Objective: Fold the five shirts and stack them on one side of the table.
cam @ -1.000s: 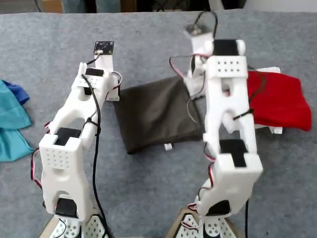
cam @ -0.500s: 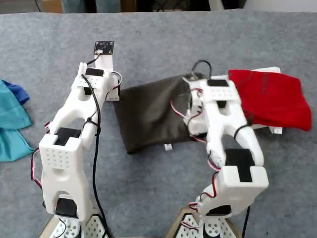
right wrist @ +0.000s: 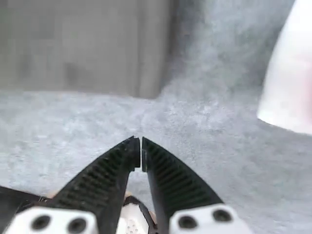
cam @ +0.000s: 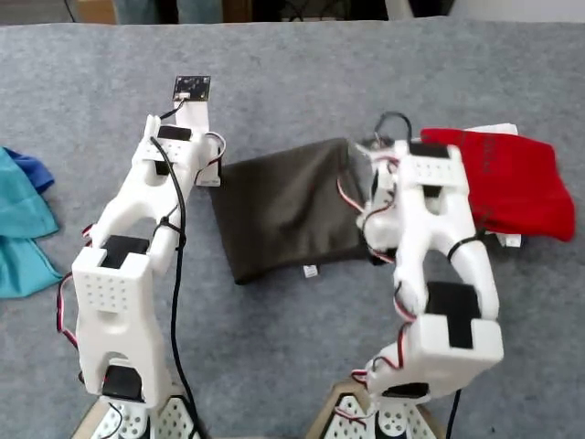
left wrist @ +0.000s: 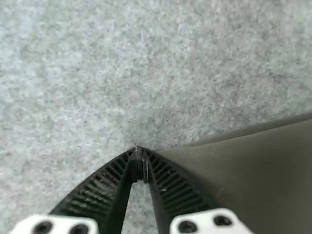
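With both jaws shut, left gripper (left wrist: 138, 151) sits at the upper-left corner of the dark shirt (cam: 288, 210), holding it, right gripper (right wrist: 137, 142) empty beside the red shirt (cam: 507, 187).

Left gripper (left wrist: 139, 155) low over the grey desk (left wrist: 122, 63), fingers (left wrist: 109, 183) pressed tip to tip, dark olive shirt (left wrist: 253, 170) corner pinched between them.

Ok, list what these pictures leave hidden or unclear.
High view: teal shirt and blue shirt, cut off by the left edge.
High view: dark shirt, right edge behind an arm.
High view: white item, mostly under the red shirt.
Right wrist view: white shape, blurred, cut off.
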Motion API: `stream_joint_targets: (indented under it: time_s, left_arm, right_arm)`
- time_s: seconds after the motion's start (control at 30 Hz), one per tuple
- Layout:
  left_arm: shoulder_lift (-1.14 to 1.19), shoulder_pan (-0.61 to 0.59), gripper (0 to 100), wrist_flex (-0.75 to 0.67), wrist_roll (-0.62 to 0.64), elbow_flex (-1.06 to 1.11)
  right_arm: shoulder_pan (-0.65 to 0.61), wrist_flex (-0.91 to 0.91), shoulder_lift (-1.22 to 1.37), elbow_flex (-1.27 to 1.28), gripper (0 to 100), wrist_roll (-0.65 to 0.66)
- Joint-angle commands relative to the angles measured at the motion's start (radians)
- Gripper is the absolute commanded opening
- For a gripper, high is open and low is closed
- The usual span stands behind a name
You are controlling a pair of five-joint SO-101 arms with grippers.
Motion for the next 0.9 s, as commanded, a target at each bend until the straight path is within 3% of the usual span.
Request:
stream_joint_targets:
  time_s: [0.0, 0.2, 0.4, 0.6, 0.87]
  left_arm:
    - [-0.005, -0.013, 3, 0.008, -0.006, -0.024]
    - [-0.005, -0.013, 3, 0.008, -0.008, -0.024]
    - [-0.005, -0.013, 3, 0.008, -0.008, -0.024]
    - [-0.003, -0.013, 3, 0.008, -0.008, -0.024]
    - [-0.003, -0.013, 3, 0.008, -0.008, -0.024]
  right_arm:
    - [-0.063, 0.083, -0.081, -0.162, 1.5, -0.054]
    - [-0.097, -0.109, -0.033, -0.09, 1.5, -0.118]
    - [-0.04, -0.278, 0.142, 0.067, 1.5, -0.109]
    - [0.087, -0.285, 0.242, 0.082, 1.5, -0.069]
    - [0.058, -0.146, 0.202, -0.024, 1.5, -0.051]
